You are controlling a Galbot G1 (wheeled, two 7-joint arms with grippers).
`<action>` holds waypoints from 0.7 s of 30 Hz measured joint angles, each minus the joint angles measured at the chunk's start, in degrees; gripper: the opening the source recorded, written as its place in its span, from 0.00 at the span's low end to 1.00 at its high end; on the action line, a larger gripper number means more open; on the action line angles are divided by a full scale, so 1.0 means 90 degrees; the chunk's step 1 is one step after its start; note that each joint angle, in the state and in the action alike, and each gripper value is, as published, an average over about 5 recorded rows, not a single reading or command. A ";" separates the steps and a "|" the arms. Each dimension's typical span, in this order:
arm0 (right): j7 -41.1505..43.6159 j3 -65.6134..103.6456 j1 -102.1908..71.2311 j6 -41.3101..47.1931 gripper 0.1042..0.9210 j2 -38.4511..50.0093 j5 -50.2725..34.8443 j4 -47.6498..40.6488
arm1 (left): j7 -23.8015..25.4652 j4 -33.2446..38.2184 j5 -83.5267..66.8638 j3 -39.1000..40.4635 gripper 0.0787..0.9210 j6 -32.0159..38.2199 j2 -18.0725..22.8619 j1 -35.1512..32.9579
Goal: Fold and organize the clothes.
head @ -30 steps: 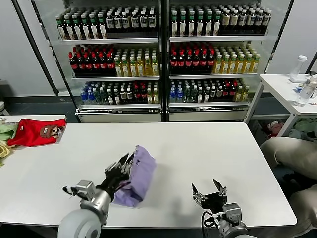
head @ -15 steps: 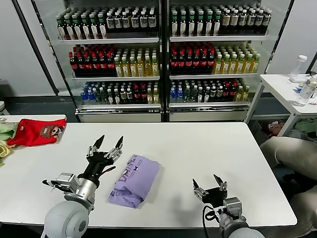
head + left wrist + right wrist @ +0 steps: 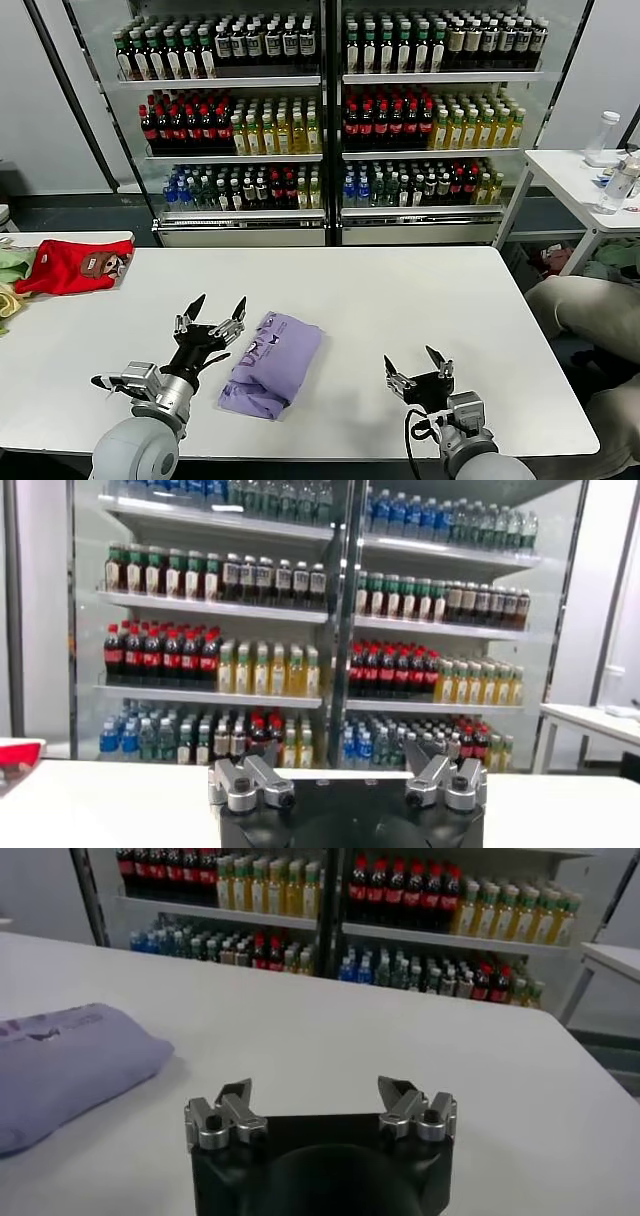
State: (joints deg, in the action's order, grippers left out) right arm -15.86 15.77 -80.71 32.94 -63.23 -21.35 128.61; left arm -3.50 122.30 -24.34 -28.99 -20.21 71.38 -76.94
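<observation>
The clothes, a lavender T-shirt [image 3: 273,362] with a dark purple print, lie folded into a narrow bundle on the white table [image 3: 400,300]; the same bundle [image 3: 60,1063] shows in the right wrist view. My left gripper [image 3: 213,309] stands open just left of the bundle, raised above the table and holding nothing. In its wrist view the left gripper [image 3: 345,765] points at the drinks fridge. My right gripper [image 3: 417,361] is open and empty near the table's front edge, well to the right of the shirt, with its fingers spread in the wrist view [image 3: 317,1091].
A red shirt with a brown patch [image 3: 72,266] and pale green and yellow garments [image 3: 10,268] lie at the far left. Glass-door fridges full of bottles [image 3: 330,110] stand behind the table. A side table with bottles [image 3: 590,175] is at the right.
My left gripper let go of the shirt, opened wide and drew back to the left. The bundle settled flat with its print facing up. The right gripper shifted slightly.
</observation>
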 measured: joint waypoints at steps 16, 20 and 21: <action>-0.0403 -0.1067 0.1434 0.0020 0.88 -0.0207 -0.0484 -0.0499 | 0.0216 -0.0486 0.0493 -0.0450 0.88 0.0324 -0.0174 -0.0018; -0.0710 -0.1657 0.2040 0.0027 0.88 -0.0338 -0.0728 -0.0745 | 0.0314 -0.0665 0.0726 -0.0649 0.88 0.0461 -0.0189 0.0028; -0.0808 -0.1809 0.2195 0.0028 0.88 -0.0373 -0.0813 -0.0811 | 0.0335 -0.0706 0.0768 -0.0705 0.88 0.0486 -0.0196 0.0030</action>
State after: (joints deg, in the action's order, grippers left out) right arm -23.13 -0.51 -60.96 33.19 -66.59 -28.66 121.31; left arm -0.48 115.95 -17.43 -35.33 -15.84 69.61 -76.67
